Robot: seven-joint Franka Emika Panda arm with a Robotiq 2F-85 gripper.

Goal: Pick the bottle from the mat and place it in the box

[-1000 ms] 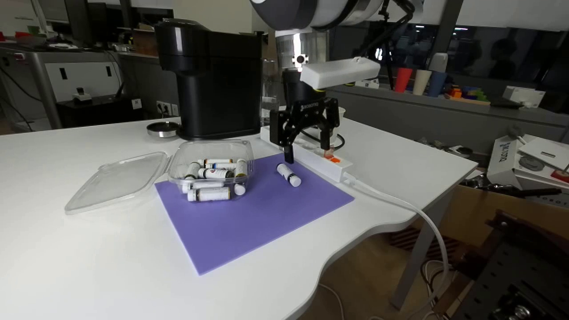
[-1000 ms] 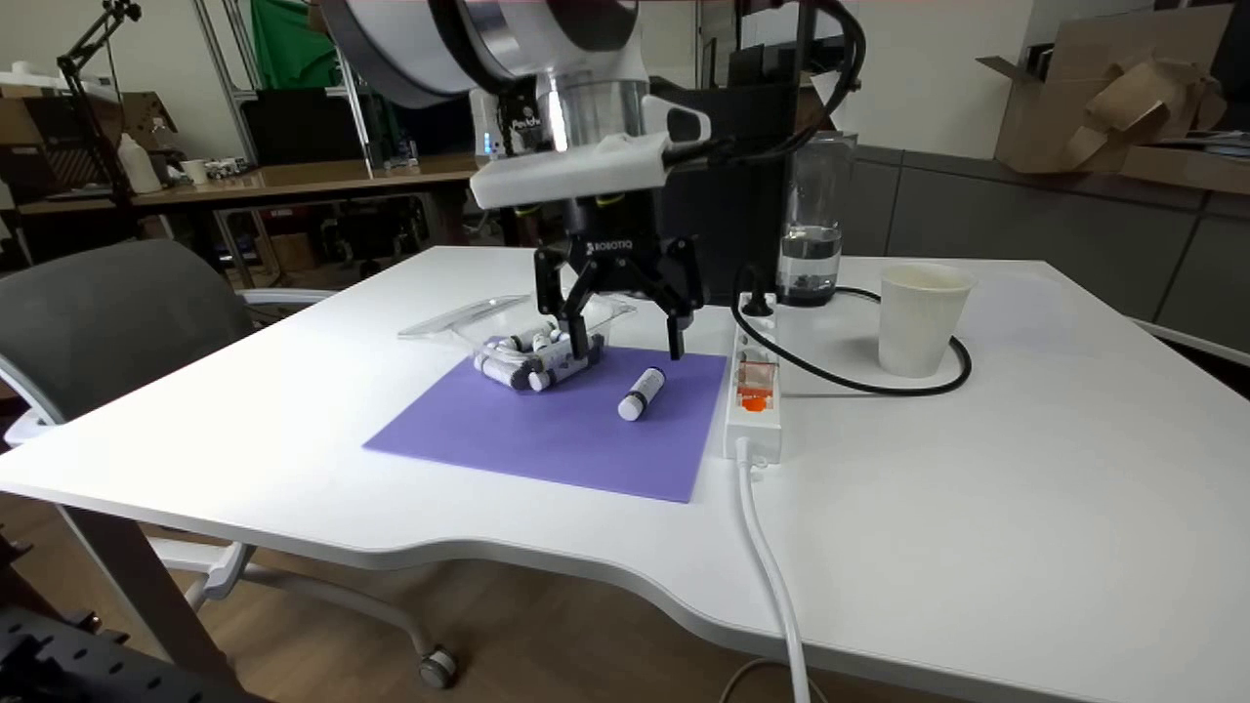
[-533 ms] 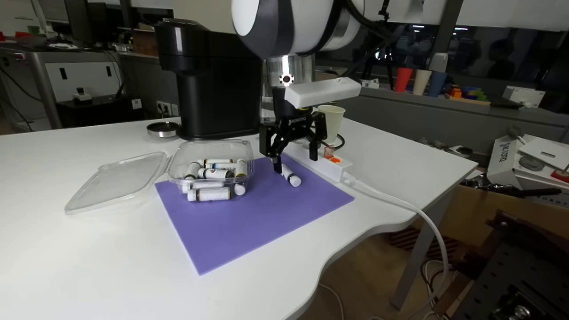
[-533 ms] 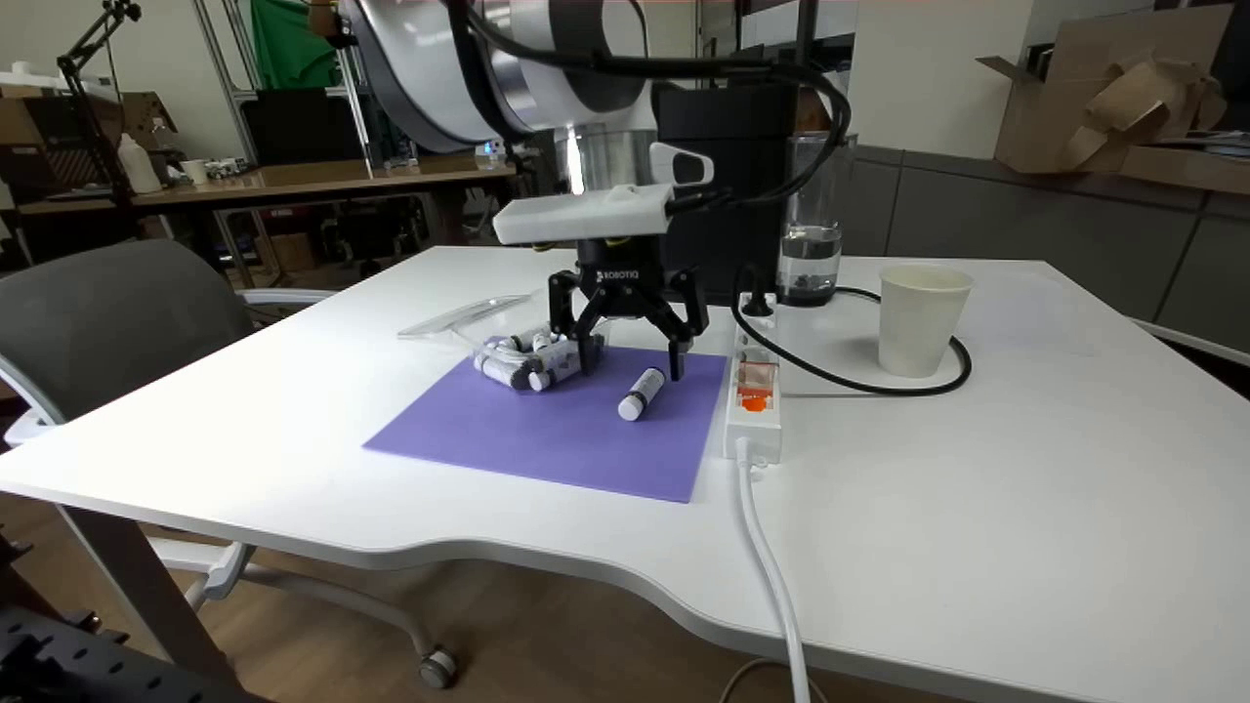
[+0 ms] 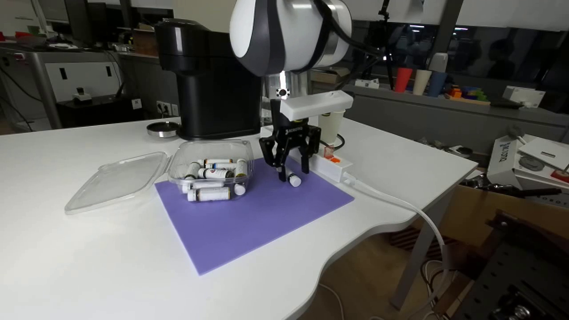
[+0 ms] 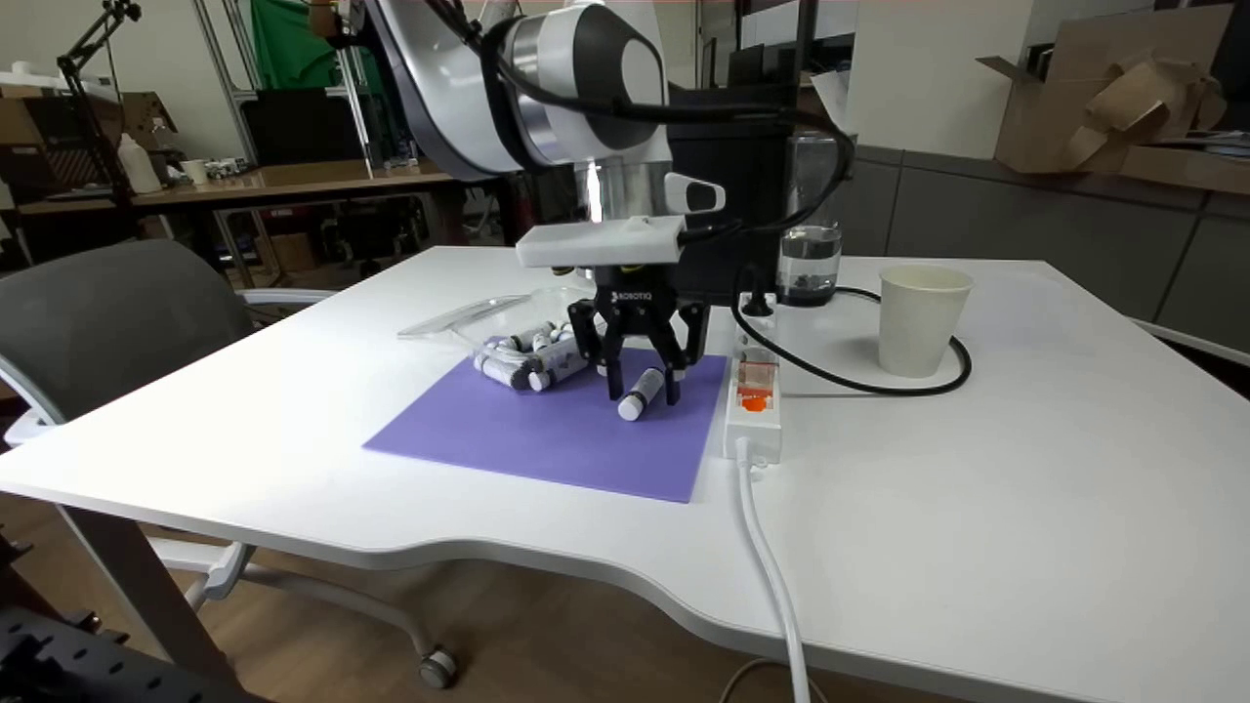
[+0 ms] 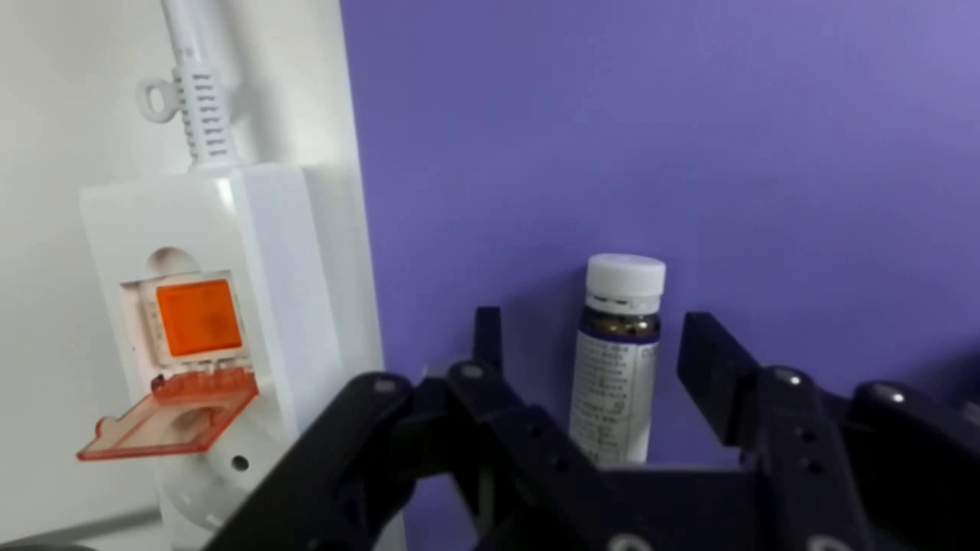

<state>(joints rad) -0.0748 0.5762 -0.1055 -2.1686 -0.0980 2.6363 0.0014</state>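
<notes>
The bottle is white-labelled with a white cap and dark neck band. It lies on its side on the purple mat (image 5: pixel 249 226) (image 6: pixel 547 444) (image 7: pixel 651 138), in both exterior views (image 5: pixel 294 180) (image 6: pixel 641 394) and in the wrist view (image 7: pixel 616 375). My gripper (image 5: pixel 294 174) (image 6: pixel 645 395) (image 7: pixel 591 330) is low over the mat, partly open, with one finger on each side of the bottle. Gaps show on both sides, smaller on the right in the wrist view. The bottle's far end is hidden. The clear box (image 5: pixel 213 146) holds several similar bottles and stands at the mat's corner.
A white power strip (image 5: pixel 329 166) (image 6: pixel 750 444) (image 7: pixel 283 306) with an orange switch lies along the mat's edge close to my gripper. The box's open lid (image 5: pixel 120 182) lies beside it. A black machine (image 5: pixel 218 89) and a paper cup (image 6: pixel 921 322) stand behind.
My gripper has come down from above the mat to around the bottle. Its fingers have drawn closer together. The bottle and the box have not moved.
</notes>
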